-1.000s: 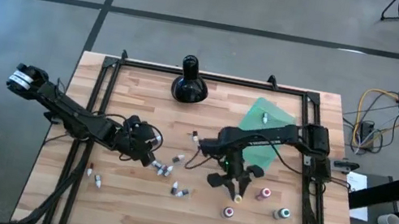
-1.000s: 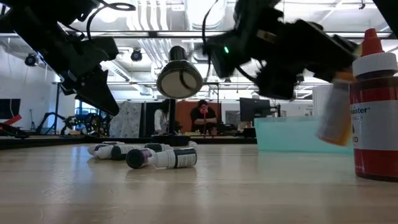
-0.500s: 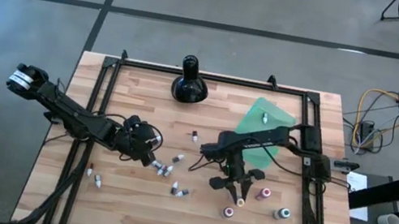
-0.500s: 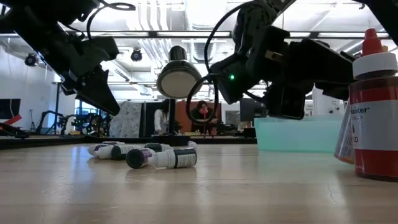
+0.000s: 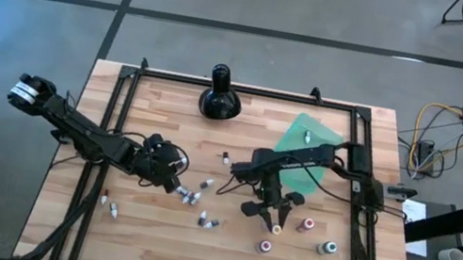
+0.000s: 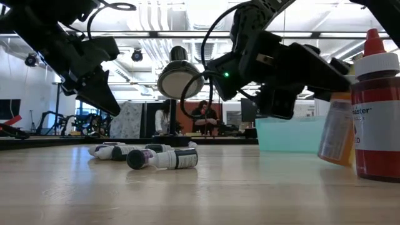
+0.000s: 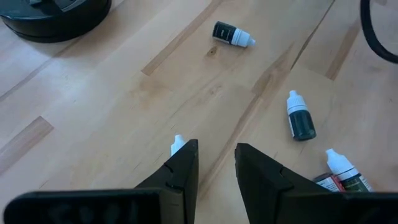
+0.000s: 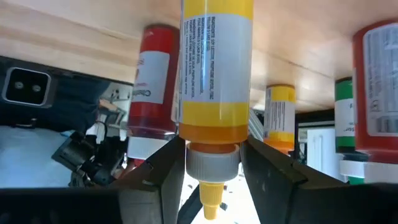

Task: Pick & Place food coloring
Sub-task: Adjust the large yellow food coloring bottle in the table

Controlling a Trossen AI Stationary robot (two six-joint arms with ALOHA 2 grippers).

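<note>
The food coloring is spread over the wooden table. Small dark-and-white vials lie on their sides near the middle. Several taller bottles stand upright at the near right. My right gripper is shut on a yellow-orange dropper bottle, seen beside a red bottle in the low view. My left gripper hovers over the table left of the vials. It is open by a narrow gap with nothing between its fingers, and one vial's white tip shows beside one finger. My right gripper pinches the yellow-orange bottle by the white cap, one finger on each side. The fingers slant down from the far side. The bottle leans a little, its base on or just above the table.
A black bulbous long-necked object stands at the far edge. A teal sheet lies at the far right with one vial on it. More vials lie near the left. Black frame rails run along the table's sides.
My right gripper has sunk toward the table with the yellow-orange bottle. The bottle hung tilted and clear of the wood; now its base is down at the table beside the red bottle.
</note>
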